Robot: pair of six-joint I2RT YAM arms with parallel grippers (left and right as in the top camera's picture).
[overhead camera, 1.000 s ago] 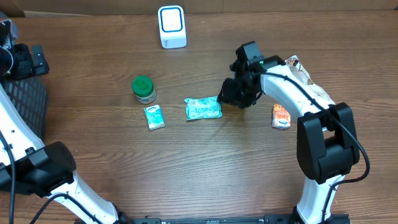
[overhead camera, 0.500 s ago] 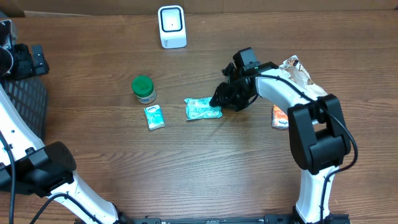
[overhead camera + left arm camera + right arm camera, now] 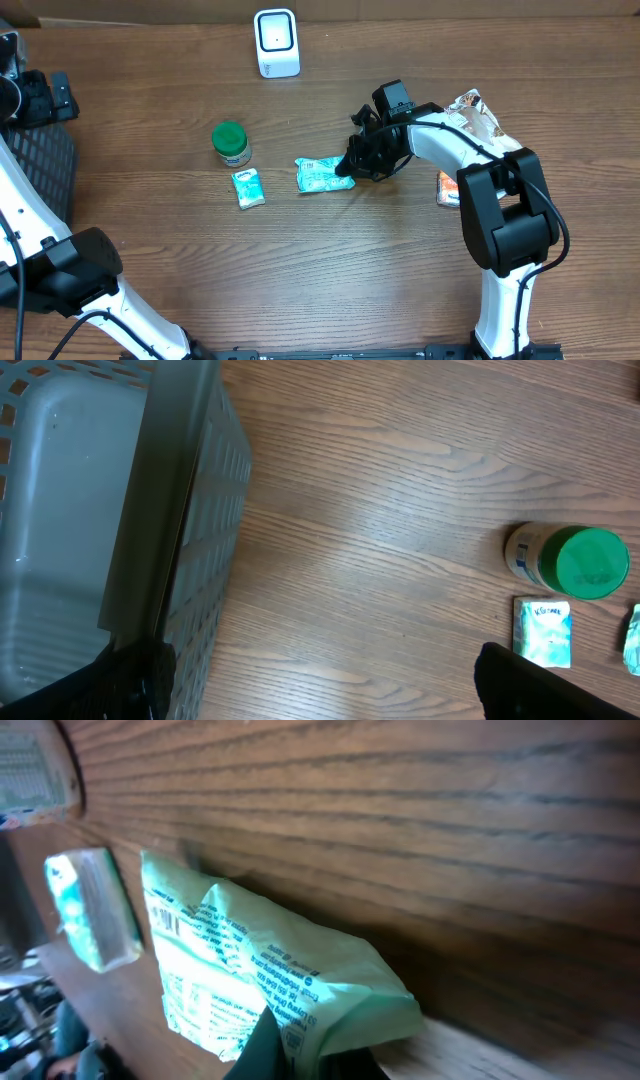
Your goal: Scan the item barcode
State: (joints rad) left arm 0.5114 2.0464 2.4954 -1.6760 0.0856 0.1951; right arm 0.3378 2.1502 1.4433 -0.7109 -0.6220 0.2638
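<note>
1. The table (image 3: 300,260) was a broad slab of dark brown wood with long streaked grain running side to side.
2. A grey plastic basket (image 3: 60,510) with smooth inner walls and a fine lattice outside sat at the table's left edge.
3. The left gripper (image 3: 340,685) hung beside that basket, its two black fingers spread wide apart and nothing between them.
4. The right gripper (image 3: 350,165), black and blocky on a white jointed arm, reached towards the middle of the table. It was closed on the right end of the teal packet (image 3: 320,174).
5. A white scanner (image 3: 276,42), a rounded box with a blue-ringed face, stood near the table's far edge.
6. A crumpled, shiny foil bag (image 3: 480,112) lay towards the right edge, partly under the right arm.
7. The teal packet, soft glossy film with white print and a small barcode, lay flat around the middle of the table. In the right wrist view its puckered corner was pinched between the dark fingers.
8. A squat round jar (image 3: 231,143) with a green lid and a pale label stood upright to the left of that packet.
9. A smaller teal sachet (image 3: 247,187), rectangular and flat, lay just beside the jar on its near side.
10. A small orange packet (image 3: 444,192) showed beside the right arm.
</note>
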